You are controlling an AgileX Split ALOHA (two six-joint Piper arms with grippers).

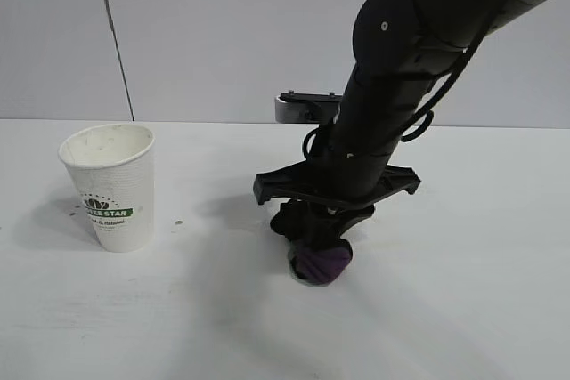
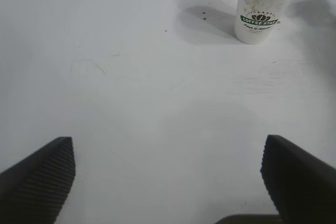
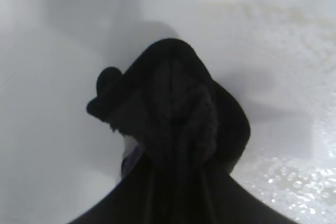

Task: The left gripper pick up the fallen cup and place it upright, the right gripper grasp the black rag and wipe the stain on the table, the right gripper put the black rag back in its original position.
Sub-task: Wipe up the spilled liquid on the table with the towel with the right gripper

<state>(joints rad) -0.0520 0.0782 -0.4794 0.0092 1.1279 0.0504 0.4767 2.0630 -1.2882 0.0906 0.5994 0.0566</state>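
Observation:
The white paper cup (image 1: 111,186) with the green logo band stands upright at the left of the white table (image 1: 463,309); it also shows in the left wrist view (image 2: 268,6). My right gripper (image 1: 313,236) points down at the table's middle, shut on the black rag (image 1: 321,260), whose purple patch presses on the table. In the right wrist view the rag (image 3: 173,114) bulges out between the fingers. No amber stain shows; a wet, speckled sheen (image 3: 294,182) lies beside the rag. My left gripper (image 2: 168,171) is open and empty, well away from the cup.
A few small brown specks (image 1: 178,222) lie on the table near the cup. A grey wall stands behind the table. A small grey device (image 1: 307,106) is mounted on the right arm.

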